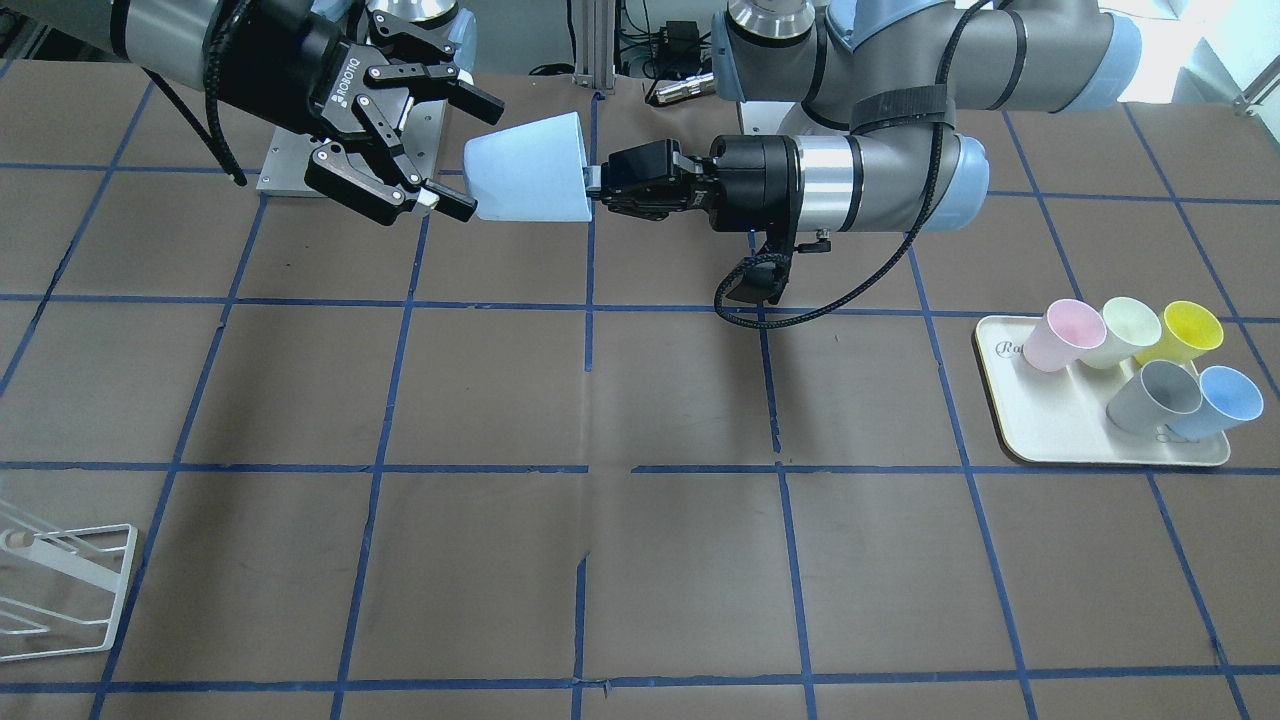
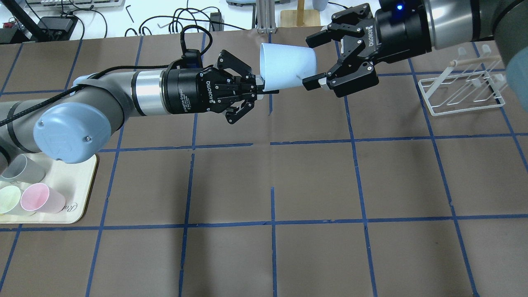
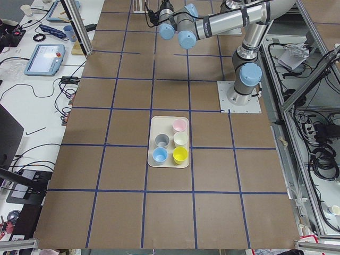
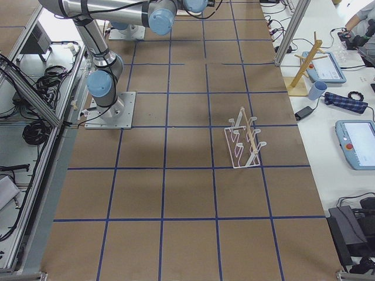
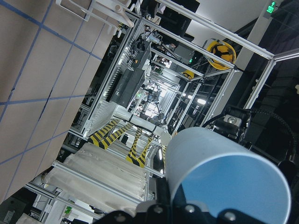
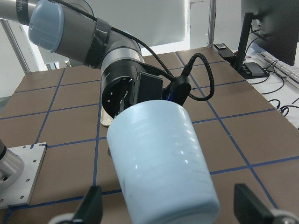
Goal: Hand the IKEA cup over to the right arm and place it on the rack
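The pale sky-blue IKEA cup (image 2: pixel 286 68) is held on its side in the air over the table's far middle, also seen in the front view (image 1: pixel 525 167). My left gripper (image 2: pixel 260 87), on the arm with the looping black cable, is shut on the cup's rim. My right gripper (image 2: pixel 313 62) is open, its two fingers either side of the cup's base end with gaps showing in the right wrist view (image 6: pixel 159 154). The white wire rack (image 2: pixel 464 88) stands on the table to the right, behind the right gripper.
A cream tray (image 1: pixel 1050 420) on the robot's left holds pink, pale green, yellow, grey and a second blue cup. The rack also shows in the front view (image 1: pixel 60 590) and the right-end view (image 4: pixel 245 140). Blue tape lines grid the brown table.
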